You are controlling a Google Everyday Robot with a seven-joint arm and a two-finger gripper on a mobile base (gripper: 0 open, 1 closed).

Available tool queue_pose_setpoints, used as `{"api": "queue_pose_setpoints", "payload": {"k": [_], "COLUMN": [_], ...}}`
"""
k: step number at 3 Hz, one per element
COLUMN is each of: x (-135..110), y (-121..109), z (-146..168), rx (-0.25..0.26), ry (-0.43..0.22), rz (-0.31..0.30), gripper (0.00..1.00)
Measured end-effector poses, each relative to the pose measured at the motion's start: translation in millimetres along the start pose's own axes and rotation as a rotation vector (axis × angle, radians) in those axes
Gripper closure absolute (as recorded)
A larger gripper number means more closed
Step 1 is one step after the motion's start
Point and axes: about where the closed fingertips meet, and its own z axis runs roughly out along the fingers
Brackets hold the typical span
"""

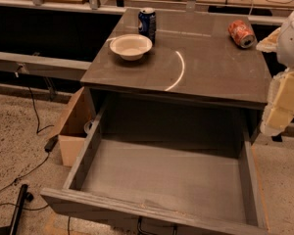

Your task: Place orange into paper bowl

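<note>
The cream-white paper bowl (131,46) stands upright and empty on the left rear part of the dark table top (210,67). The orange does not show anywhere in this view. My gripper (284,99) hangs at the right edge of the picture, beside the table's front right corner and far to the right of the bowl. Its pale yellow padded parts point downward and are partly cut off by the picture's edge. I see nothing held in it.
A blue soda can (147,23) stands upright just behind and to the right of the bowl. A red can (241,33) lies on its side at the rear right. Below the top, a wide empty drawer (166,180) is pulled out. A cardboard box (73,126) and cables lie on the floor at the left.
</note>
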Motion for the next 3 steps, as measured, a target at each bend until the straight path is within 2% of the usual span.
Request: {"api": "queue_pose_setpoints", "payload": {"k": [1,2,3], "x": [0.0,2.6,37.2], "y": [0.0,0.4,-9.9], "z": [-0.1,-9.1,-15.0], "rx": [0.0,0.028,0.101], "ry": [0.0,-0.081,-0.227], "rz": [0.0,0.037,0.163], "gripper": [0.0,0.0,0.0]}}
